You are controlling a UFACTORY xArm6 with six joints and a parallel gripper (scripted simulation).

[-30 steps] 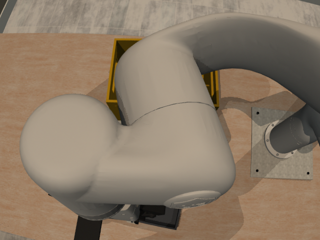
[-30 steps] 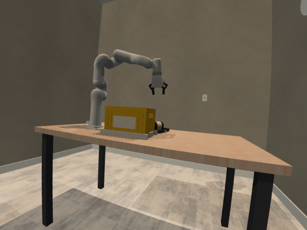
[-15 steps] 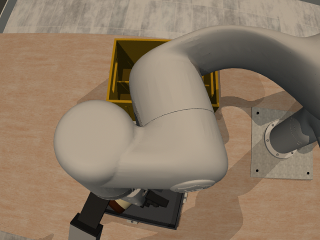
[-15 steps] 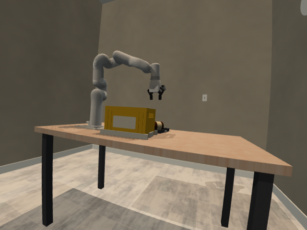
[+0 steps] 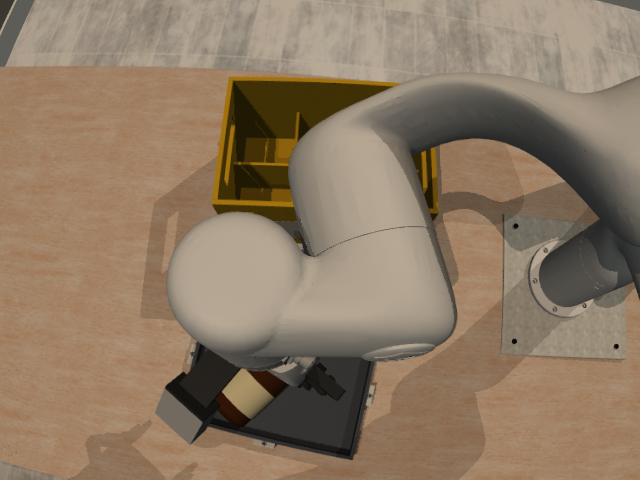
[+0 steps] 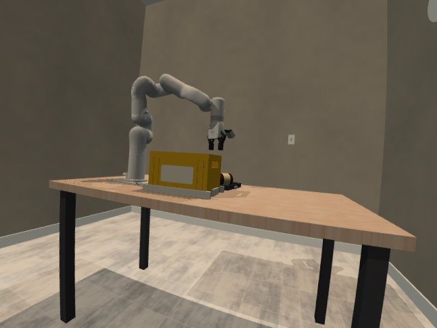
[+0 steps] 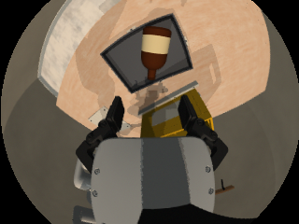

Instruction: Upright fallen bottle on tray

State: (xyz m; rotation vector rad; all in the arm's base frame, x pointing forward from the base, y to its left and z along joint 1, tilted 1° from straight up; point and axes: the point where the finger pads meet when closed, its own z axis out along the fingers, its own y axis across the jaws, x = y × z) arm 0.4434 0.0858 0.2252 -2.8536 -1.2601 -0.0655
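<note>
On the tray (image 5: 315,418) (image 6: 237,184) (image 7: 121,67), the bottle (image 5: 248,393) (image 6: 226,178) (image 7: 156,47) could be rolled away if brushed by the open gripper (image 5: 268,392) (image 6: 216,147) (image 7: 150,102) descending off-line

Wooden table (image 5: 77,206) (image 6: 300,208) (image 7: 243,42): black legs. Pale mottled floor (image 5: 155,36) (image 6: 158,282) beneath. Brown wall (image 6: 264,70) behind, bearing small light switch plate (image 6: 291,139).
</note>
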